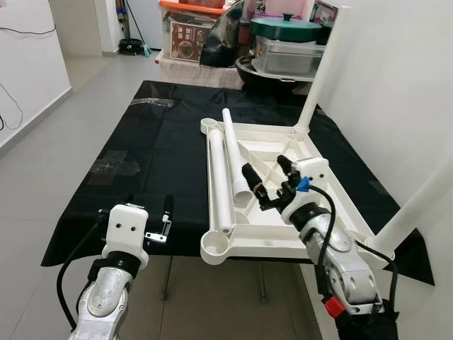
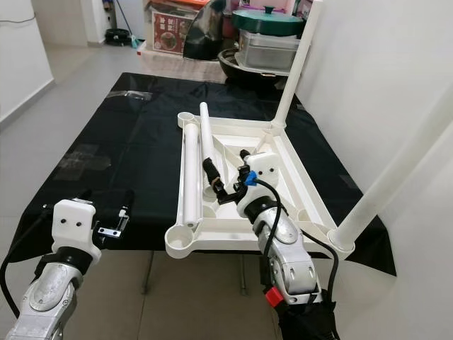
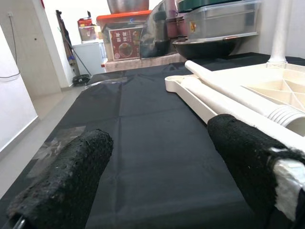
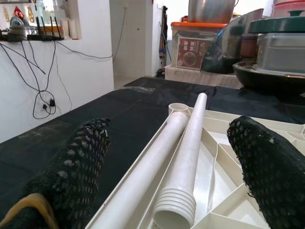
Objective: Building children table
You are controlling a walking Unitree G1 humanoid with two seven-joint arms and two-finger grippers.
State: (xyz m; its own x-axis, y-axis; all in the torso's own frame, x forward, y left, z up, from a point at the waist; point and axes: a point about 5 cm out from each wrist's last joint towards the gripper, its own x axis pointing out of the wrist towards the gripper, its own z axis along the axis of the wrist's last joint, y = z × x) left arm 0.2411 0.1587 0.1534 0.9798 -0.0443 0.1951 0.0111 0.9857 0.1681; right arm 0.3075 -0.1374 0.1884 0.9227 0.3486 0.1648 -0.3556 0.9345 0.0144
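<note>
A white child's table top (image 1: pixel 333 205) lies upside down on a black cloth (image 1: pixel 156 149). Two white legs stand upright in its right corners, the far one (image 1: pixel 320 78) and the near one (image 1: pixel 417 205). Two loose legs lie along its left side: one (image 1: pixel 219 177) against the rim, the other (image 1: pixel 233 149) beside it with its threaded end (image 4: pixel 175 207) nearest me. The left corner sockets (image 1: pixel 216 248) are empty. My right gripper (image 1: pixel 267 177) hovers open just over that threaded end. My left gripper (image 1: pixel 148 209) is open, low over the cloth, left of the table top.
Storage boxes, a dark pan and a green-lidded pot (image 1: pixel 283 28) crowd the far end. A white wall (image 1: pixel 396 85) runs close along the right. The cloth's front edge (image 1: pixel 106 258) overhangs near my arms, and grey floor (image 1: pixel 42 156) lies to the left.
</note>
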